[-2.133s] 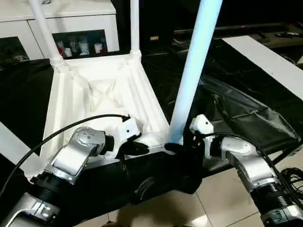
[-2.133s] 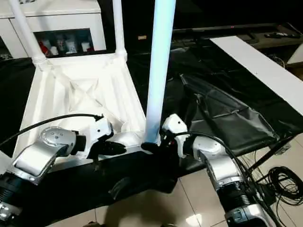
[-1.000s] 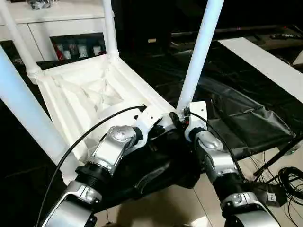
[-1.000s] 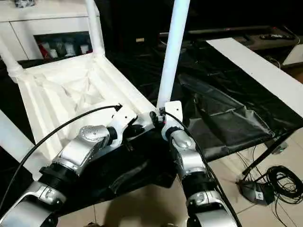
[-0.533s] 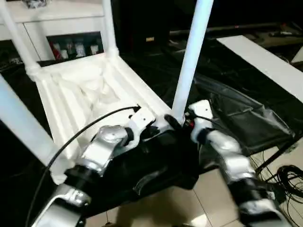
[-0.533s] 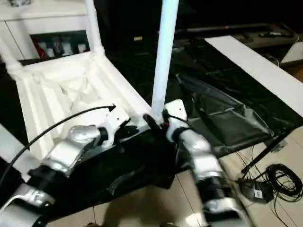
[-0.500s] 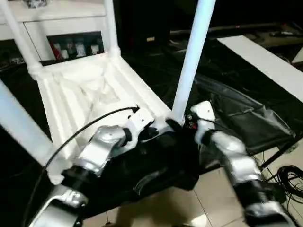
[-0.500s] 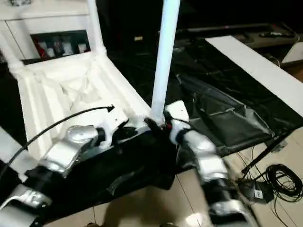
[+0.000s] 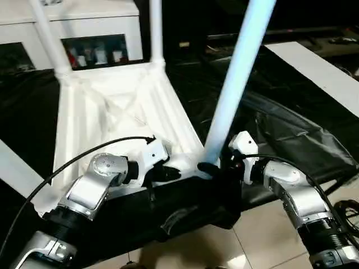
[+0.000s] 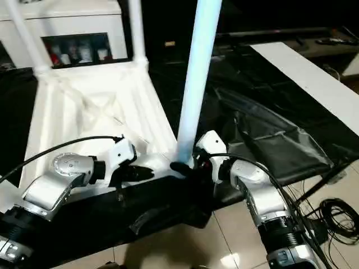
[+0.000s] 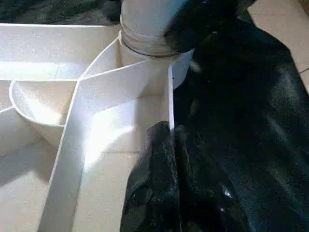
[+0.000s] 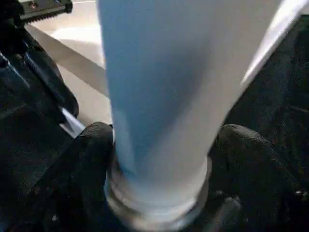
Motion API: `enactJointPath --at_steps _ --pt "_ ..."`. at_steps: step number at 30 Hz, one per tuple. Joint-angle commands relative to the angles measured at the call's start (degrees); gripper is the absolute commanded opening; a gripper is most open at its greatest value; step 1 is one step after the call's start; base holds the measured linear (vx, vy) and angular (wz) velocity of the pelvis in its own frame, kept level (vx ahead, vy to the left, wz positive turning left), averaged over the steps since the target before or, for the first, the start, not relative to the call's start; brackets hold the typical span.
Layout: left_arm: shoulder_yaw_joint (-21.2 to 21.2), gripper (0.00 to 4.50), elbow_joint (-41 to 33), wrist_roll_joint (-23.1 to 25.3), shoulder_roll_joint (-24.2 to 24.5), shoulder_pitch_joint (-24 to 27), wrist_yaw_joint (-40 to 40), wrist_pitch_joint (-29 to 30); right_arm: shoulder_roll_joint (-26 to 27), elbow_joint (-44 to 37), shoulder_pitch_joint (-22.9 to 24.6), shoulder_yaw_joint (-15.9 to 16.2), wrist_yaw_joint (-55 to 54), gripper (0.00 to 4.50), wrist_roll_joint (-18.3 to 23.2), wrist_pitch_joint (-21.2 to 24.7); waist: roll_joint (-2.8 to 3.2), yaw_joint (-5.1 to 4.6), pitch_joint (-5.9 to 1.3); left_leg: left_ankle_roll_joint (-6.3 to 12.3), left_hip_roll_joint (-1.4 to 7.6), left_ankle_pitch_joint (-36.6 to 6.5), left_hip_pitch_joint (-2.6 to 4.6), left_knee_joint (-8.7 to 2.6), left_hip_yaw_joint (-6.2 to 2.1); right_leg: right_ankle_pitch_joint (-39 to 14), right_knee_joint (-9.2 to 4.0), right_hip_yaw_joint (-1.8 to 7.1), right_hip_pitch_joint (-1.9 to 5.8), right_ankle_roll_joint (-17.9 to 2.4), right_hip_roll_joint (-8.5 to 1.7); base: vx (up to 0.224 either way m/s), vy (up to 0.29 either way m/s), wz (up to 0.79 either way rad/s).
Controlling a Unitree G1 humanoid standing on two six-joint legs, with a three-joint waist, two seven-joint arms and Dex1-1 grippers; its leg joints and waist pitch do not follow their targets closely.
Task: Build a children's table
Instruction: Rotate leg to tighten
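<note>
The white tabletop (image 9: 112,112) lies upside down, ribbed underside up. Two white legs (image 9: 156,33) stand in its far corner sockets, and a third leg (image 9: 15,172) crosses the near left edge of the head view. The fourth leg (image 9: 238,89) stands in the near right corner socket (image 11: 145,43). My right gripper (image 9: 212,168) is loosely around that leg's base, with a black finger (image 12: 91,159) on each side of the tube. My left gripper (image 9: 168,174) is beside it, shut on the tabletop's thin near rim wall (image 11: 170,96).
A black sheet (image 9: 291,129) covers the work surface under and around the tabletop. The white cabinet (image 9: 84,33) with glass doors stands behind it. A white board (image 9: 320,73) lies at the far right. Tiled floor (image 9: 252,235) and cables (image 10: 336,218) are below on the right.
The whole picture has swung and tilted, so the camera moved. My left gripper keeps its hold at the near right corner; the right has loosened around the leg. My forearms now spread wider apart than a second ago.
</note>
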Motion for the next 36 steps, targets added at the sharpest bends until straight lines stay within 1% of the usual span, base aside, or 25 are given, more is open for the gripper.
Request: enactJointPath --at_steps 1,2,4,6,8,10,11,12,13,16,19,21,23,25,26,27,28,29,30,31,32,33,34,35,36 --pt "-1.3 0.00 -2.2 -1.1 -0.5 -0.2 -1.7 0.0 -0.3 -0.5 -0.1 0.2 0.3 3.71 0.2 0.8 0.00 -0.08 -3.50 2.14 1.25 -13.8 1.42 -4.16 -0.37 -13.1 -3.52 1.67 2.39 -12.5 -1.91 0.000 0.000 0.00" --pt "-1.3 0.00 -2.1 -1.1 -0.5 -0.2 -1.7 0.1 -0.3 -0.5 -0.1 0.4 0.6 3.71 0.3 0.9 -0.19 -0.12 -3.51 1.85 1.20 -14.0 1.30 -4.20 -0.41 -13.7 -3.54 1.68 2.47 -12.0 -1.90 0.000 0.000 0.00" --pt "-1.3 0.00 -2.3 -1.2 -0.4 -0.2 -1.9 0.2 -0.5 -0.2 -0.2 0.6 1.0 3.71 0.1 1.0 -0.14 -0.12 -3.54 1.69 1.18 -13.8 1.28 -4.18 -0.44 -13.7 -3.52 1.71 2.48 -11.7 -1.94 0.000 0.000 0.00" --pt "-1.2 0.00 -2.6 -1.3 -0.1 -0.2 -2.1 0.5 -0.9 0.5 -0.2 1.2 1.2 3.45 -1.1 0.6 -0.08 -0.10 -3.60 1.71 1.17 -13.3 1.26 -4.14 -0.47 -13.1 -3.45 1.68 2.52 -11.7 -1.92 0.000 0.000 0.00" --pt "-1.1 0.00 -2.9 -1.3 0.0 -0.1 -2.2 0.7 -1.1 0.5 -0.2 1.5 1.2 3.34 -1.5 0.7 -0.11 -0.08 -3.68 1.93 1.14 -12.2 1.21 -4.06 -0.44 -11.6 -3.28 1.68 2.61 -11.9 -1.90 0.000 0.000 0.00" --pt "-1.1 0.00 -2.9 -1.2 0.0 -0.1 -2.2 0.8 -1.1 0.3 -0.1 1.5 1.2 3.12 -1.4 0.9 -0.13 -0.09 -3.73 2.35 1.11 -11.5 1.19 -3.95 -0.40 -10.3 -3.15 1.67 2.64 -12.3 -1.85 0.000 0.000 0.00" --pt "-1.1 0.00 -2.9 -1.2 0.0 -0.1 -2.2 0.8 -1.0 0.2 0.0 1.4 1.2 2.94 -1.3 1.1 -0.14 -0.07 -3.73 2.56 1.10 -11.4 1.20 -3.91 -0.36 -10.2 -3.15 1.68 2.66 -12.5 -1.87 0.000 0.000 0.00" --pt "-1.1 0.00 -2.9 -1.2 0.0 -0.1 -2.2 0.8 -1.0 0.2 0.0 1.4 1.2 2.94 -1.3 1.1 -0.15 -0.07 -3.72 2.68 1.09 -11.3 1.16 -3.92 -0.38 -10.2 -3.15 1.67 2.70 -12.5 -1.89 0.000 0.000 0.00" --pt "-1.1 0.00 -2.9 -1.2 0.0 -0.1 -2.1 0.8 -1.0 0.2 0.0 1.3 1.2 2.84 -1.3 1.1 -0.15 -0.06 -3.72 2.67 1.09 -11.2 1.15 -3.92 -0.38 -10.3 -3.15 1.66 2.71 -12.5 -1.88 0.000 0.000 0.00" --pt "-1.0 0.00 -3.0 -1.2 0.0 -0.1 -2.1 0.9 -1.0 0.1 0.1 1.2 1.1 2.71 -1.2 1.2 -0.20 -0.07 -3.66 2.54 1.09 -11.7 1.17 -3.93 -0.37 -11.3 -3.26 1.68 2.68 -12.3 -1.90 0.000 0.000 0.00" --pt "-1.0 0.00 -3.0 -1.2 0.0 -0.1 -2.0 0.9 -0.6 0.2 0.2 0.9 0.7 2.70 -0.9 1.2 -0.17 -0.06 -3.69 2.36 1.11 -11.9 1.19 -3.94 -0.42 -11.9 -3.28 1.66 2.68 -12.1 -1.92 0.000 0.000 0.00" --pt "-0.7 0.00 -2.6 -1.3 -0.5 0.0 -1.5 1.2 0.8 0.7 0.4 -0.2 -1.0 2.69 0.0 1.7 -0.16 -0.09 -3.77 2.44 1.08 -11.3 1.16 -3.89 -0.41 -10.9 -3.15 1.66 2.72 -12.3 -1.88 0.000 0.000 0.00" --pt "-0.6 0.00 -2.3 -1.3 -1.0 0.0 -0.9 1.5 1.7 1.0 0.5 -1.0 -2.4 2.69 0.6 2.4 -0.20 -0.17 -3.72 2.35 1.04 -11.5 1.09 -3.94 -0.41 -11.3 -3.23 1.68 2.73 -12.3 -1.91 0.000 0.000 0.00" --pt "-0.1 0.00 0.1 -0.4 -3.5 -0.7 2.9 1.9 4.6 3.3 0.2 -2.6 -8.5 2.68 0.0 2.8 -0.08 -0.31 -3.66 1.85 1.06 -11.9 1.11 -3.99 -0.42 -12.0 -3.27 1.68 2.58 -12.2 -1.88 0.000 0.000 0.00" --pt "-0.1 0.00 1.6 0.4 -4.8 -1.3 5.1 1.8 6.1 4.4 0.1 -3.1 -11.8 2.68 -0.7 2.6 -0.06 -0.48 -3.54 1.20 0.99 -13.1 1.12 -4.06 -0.41 -13.8 -3.53 1.70 2.40 -11.9 -1.91 0.000 0.000 0.00" --pt "0.0 0.00 3.4 1.2 -6.5 -2.0 7.7 1.8 7.9 5.6 -0.2 -3.7 -15.7 2.68 -1.3 2.7 -0.14 -0.57 -3.50 0.38 0.93 -14.6 1.23 -4.14 -0.48 -16.5 -3.81 1.68 2.32 -11.1 -1.93 0.000 0.000 0.00" --pt "0.3 0.00 4.8 1.6 -8.2 -2.7 10.0 2.3 9.6 6.5 -0.5 -4.4 -19.2 2.68 -1.7 2.9 -0.13 -0.74 -3.44 0.05 0.88 -15.4 1.22 -4.22 -0.50 -17.9 -3.96 1.70 2.23 -10.7 -1.92 0.000 0.000 0.00" --pt "0.5 0.00 6.3 2.1 -9.8 -3.4 12.3 2.4 11.2 7.6 -0.9 -5.2 -22.6 2.67 -1.9 3.0 -0.26 -0.68 -3.48 -0.67 0.78 -16.6 1.36 -4.25 -0.67 -20.7 -4.24 1.59 2.29 -9.7 -2.02 0.000 0.000 0.00" --pt "0.6 0.00 7.9 2.8 -11.5 -4.3 14.9 2.6 13.0 8.8 -1.5 -6.0 -26.3 2.67 -2.1 3.2 -0.04 -0.80 -3.53 -0.90 0.78 -16.6 1.22 -4.28 -0.73 -21.0 -4.20 1.67 2.30 -9.3 -2.10 0.000 0.000 0.00" --pt "0.6 0.00 7.9 2.8 -11.5 -4.3 14.9 2.6 13.0 8.8 -1.5 -6.0 -26.3 2.67 -2.1 3.2 -0.12 -0.94 -3.33 -1.21 0.77 -18.1 1.47 -4.37 -0.72 -23.0 -4.69 1.58 1.94 -8.6 -2.00 0.000 0.000 0.00" --pt "0.6 0.00 9.3 3.3 -13.0 -5.0 16.9 3.0 14.7 9.9 -2.1 -6.8 -29.3 2.67 -2.1 3.5 -0.17 -0.95 -3.43 -1.27 0.70 -18.7 1.45 -4.30 -0.82 -24.3 -4.75 1.57 2.01 -7.9 -2.09 0.000 0.000 0.00" --pt "1.0 0.00 11.5 3.9 -15.2 -6.2 20.3 3.2 16.5 11.8 -3.2 -7.2 -33.4 2.67 -2.9 3.3 -0.01 -1.11 -3.37 -1.31 0.70 -19.4 1.59 -4.30 -0.74 -25.2 -5.00 1.60 1.62 -7.5 -1.99 0.000 0.000 0.00" --pt "0.9 0.00 14.3 4.9 -17.7 -7.7 24.0 3.0 18.2 14.5 -4.8 -7.2 -38.1 2.67 -4.4 2.7 -0.04 -1.15 -3.30 -1.47 0.63 -20.0 1.72 -4.28 -0.79 -26.0 -5.15 1.53 1.49 -7.3 -1.95 0.000 0.000 0.00" --pt "0.9 0.00 16.3 5.6 -19.4 -8.8 26.7 2.8 19.2 16.9 -6.3 -7.3 -41.8 2.67 -5.4 1.8 -0.02 -1.14 -3.41 -1.91 0.55 -20.7 2.08 -4.18 -0.80 -27.3 -5.38 1.45 1.25 -6.8 -1.93 0.000 0.000 0.00" --pt "0.9 0.00 16.9 5.8 -19.7 -9.0 27.2 2.7 19.5 17.8 -6.9 -7.6 -42.8 2.67 -5.4 1.6 -0.10 -1.16 -3.46 -1.99 0.55 -20.7 1.98 -4.17 -0.91 -27.4 -5.34 1.38 1.40 -6.6 -2.00 0.000 0.000 0.00"
